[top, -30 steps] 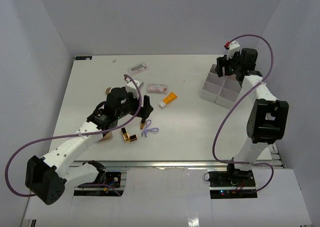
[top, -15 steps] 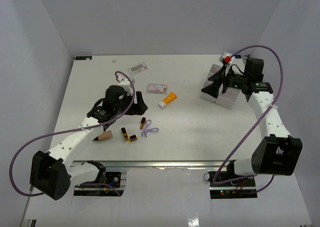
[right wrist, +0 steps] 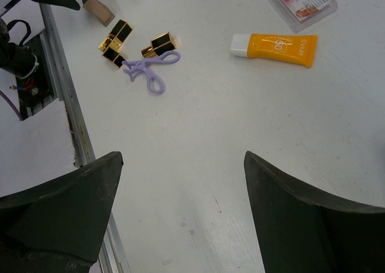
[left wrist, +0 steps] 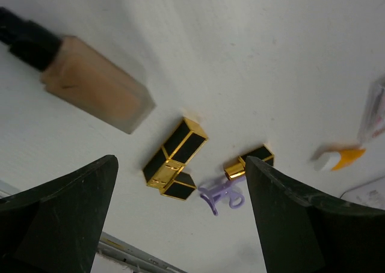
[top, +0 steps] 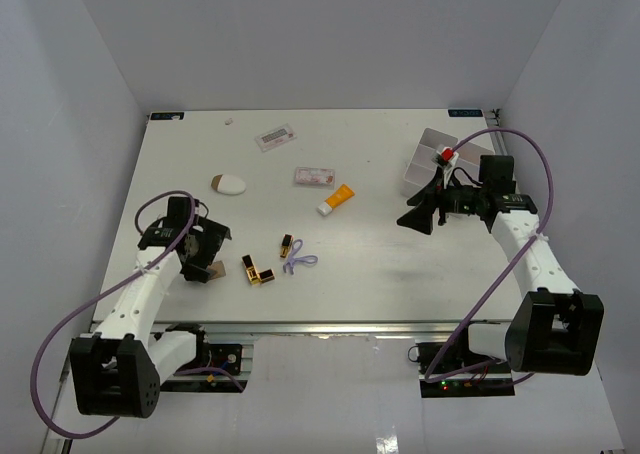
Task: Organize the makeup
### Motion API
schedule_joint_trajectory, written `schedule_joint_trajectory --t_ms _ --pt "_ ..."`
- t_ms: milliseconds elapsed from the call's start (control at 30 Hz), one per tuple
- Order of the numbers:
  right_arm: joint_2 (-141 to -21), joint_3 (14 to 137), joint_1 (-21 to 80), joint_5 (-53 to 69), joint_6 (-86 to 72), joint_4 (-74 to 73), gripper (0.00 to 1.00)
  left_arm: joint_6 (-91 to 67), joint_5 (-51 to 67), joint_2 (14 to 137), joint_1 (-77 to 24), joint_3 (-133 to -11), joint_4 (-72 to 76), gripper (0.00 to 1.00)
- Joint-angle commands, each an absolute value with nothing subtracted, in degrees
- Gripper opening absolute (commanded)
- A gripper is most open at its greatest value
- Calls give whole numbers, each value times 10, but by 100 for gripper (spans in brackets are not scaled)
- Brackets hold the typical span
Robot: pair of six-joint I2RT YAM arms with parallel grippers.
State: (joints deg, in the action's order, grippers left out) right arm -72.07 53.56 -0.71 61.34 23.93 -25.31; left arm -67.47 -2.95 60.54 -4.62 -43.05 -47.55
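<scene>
I am seeing the lipstick tubes [left wrist: 174, 150] gleaming with glossy gold trim; at ten o'clock the foundation bottle [left wrist: 99, 95] is looking frosted, the bench [left wrist: 252, 50] matt.

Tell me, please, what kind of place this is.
Probably a robot test cell: left arm and right arm bolted to a white table, plain white walls around, loose lipstick tubes.

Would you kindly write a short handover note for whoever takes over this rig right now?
Left claw: open, empty, beside the foundation bottle.
Right claw: open, empty, above bare table in front of the tray.
Loose on the table: sponge, lipsticks, orange tube, packets.
Done: no makeup is visible in the tray, though the right arm hides part of it.
Left: every item has yet to be sorted.
</scene>
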Motion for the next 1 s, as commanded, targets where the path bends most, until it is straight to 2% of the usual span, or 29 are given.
schedule_joint_trajectory --t_ms 0,233,367,767,967 --pt "-693 531 -8 613 236 -236 89 -789 -51 581 -8 -403 -531 97" --pt "-675 525 -11 610 240 -237 89 -800 -54 620 -1 -392 -521 93" --pt "-670 520 -15 613 240 -236 89 -788 -59 662 36 -391 -489 90" --pt "-671 517 -25 618 240 -236 90 -744 -46 739 58 -389 -436 74" --pt "-673 515 -28 621 240 -236 90 -725 -41 748 64 -383 -423 60"
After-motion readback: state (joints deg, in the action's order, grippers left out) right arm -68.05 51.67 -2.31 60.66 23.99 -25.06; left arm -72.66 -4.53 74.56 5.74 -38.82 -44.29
